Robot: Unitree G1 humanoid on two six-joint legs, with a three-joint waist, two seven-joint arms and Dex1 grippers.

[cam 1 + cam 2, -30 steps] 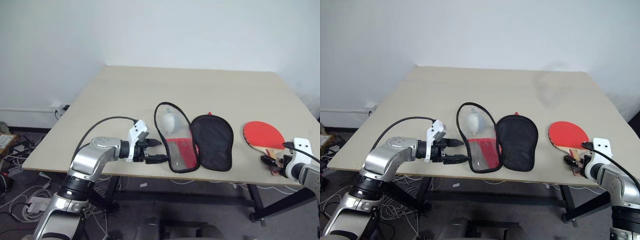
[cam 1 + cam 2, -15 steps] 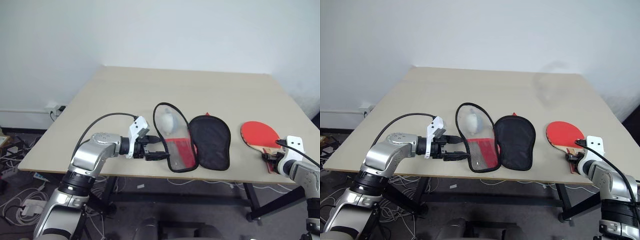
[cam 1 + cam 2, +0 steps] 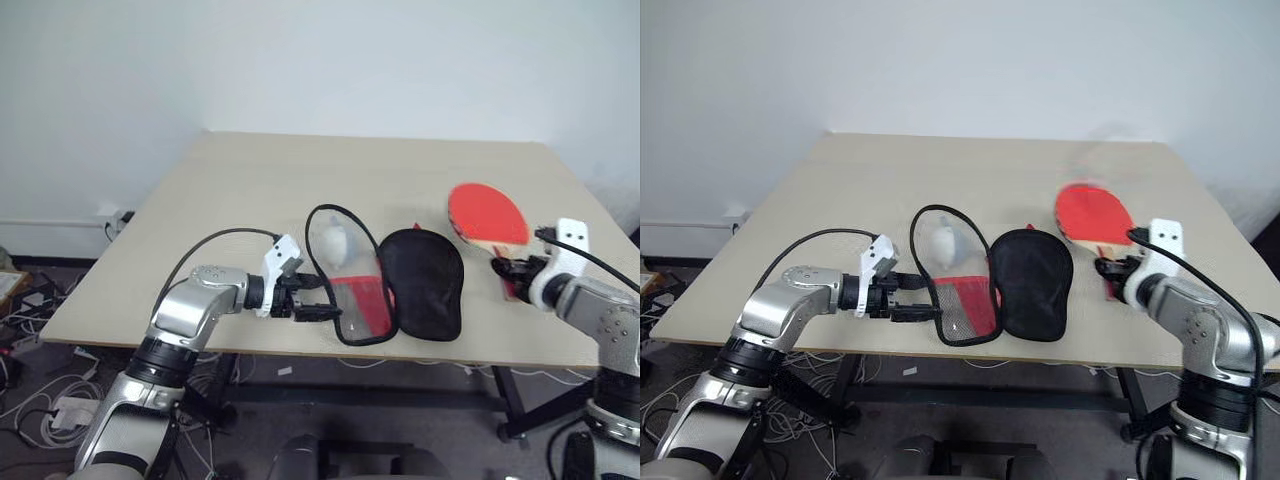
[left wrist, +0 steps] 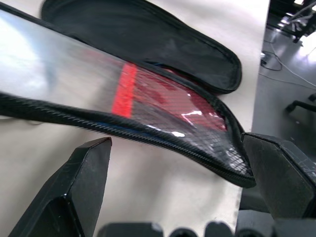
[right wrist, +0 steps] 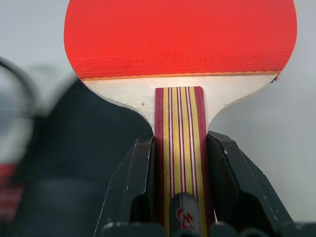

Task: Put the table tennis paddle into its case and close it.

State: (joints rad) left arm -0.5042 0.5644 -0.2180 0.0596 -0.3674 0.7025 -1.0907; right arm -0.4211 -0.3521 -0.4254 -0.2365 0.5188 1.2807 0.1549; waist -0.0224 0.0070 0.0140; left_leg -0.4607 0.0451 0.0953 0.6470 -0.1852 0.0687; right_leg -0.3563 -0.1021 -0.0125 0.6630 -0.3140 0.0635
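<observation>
We see the table tennis paddle [image 3: 487, 213] lifted above the table [image 3: 300, 170], right of the case [image 3: 390, 280] — its handle pinched by the right gripper [image 5: 180, 182], whose fingers leave the handle's end showing. The case lies unzipped near the front edge; the left gripper [image 3: 318, 298], fingers spread, straddles its raised flap's rim.
</observation>
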